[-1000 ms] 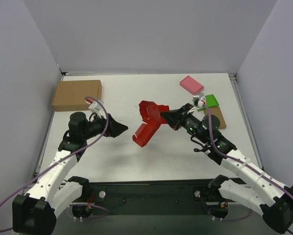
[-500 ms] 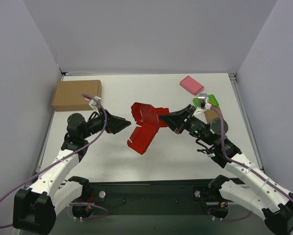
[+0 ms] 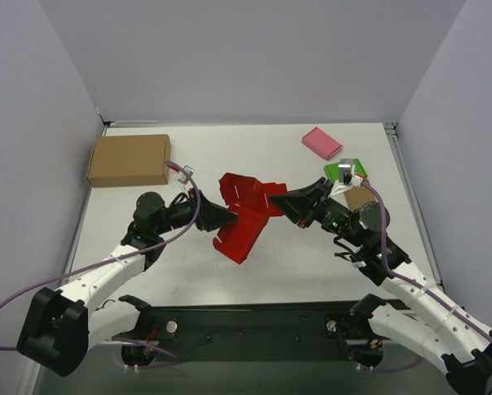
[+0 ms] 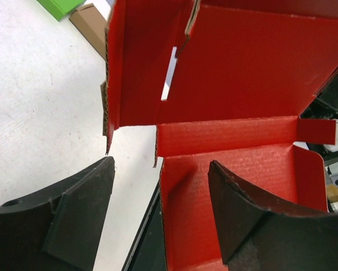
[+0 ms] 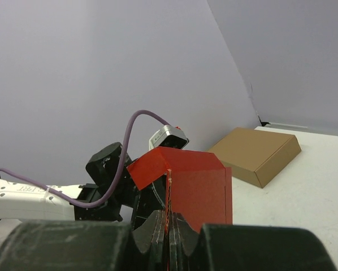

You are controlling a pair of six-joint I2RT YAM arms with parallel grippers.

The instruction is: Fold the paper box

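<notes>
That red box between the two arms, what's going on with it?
Two robot arms are folding the paper box, a red cardboard one with its flaps splayed open. The right pincer is clamped shut on a thin edge of it. The left pincer is open at the box's other side, one wall's edge between its fingers, not yet squeezing. A brown carton sits apart on the far left.

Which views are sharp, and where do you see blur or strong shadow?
Top external: even light, sharp, no glare. Left wrist: the paper box is crisp, its lower inside shaded. Right wrist: the right pincer is dark and blurred; the brown carton is clear.
</notes>
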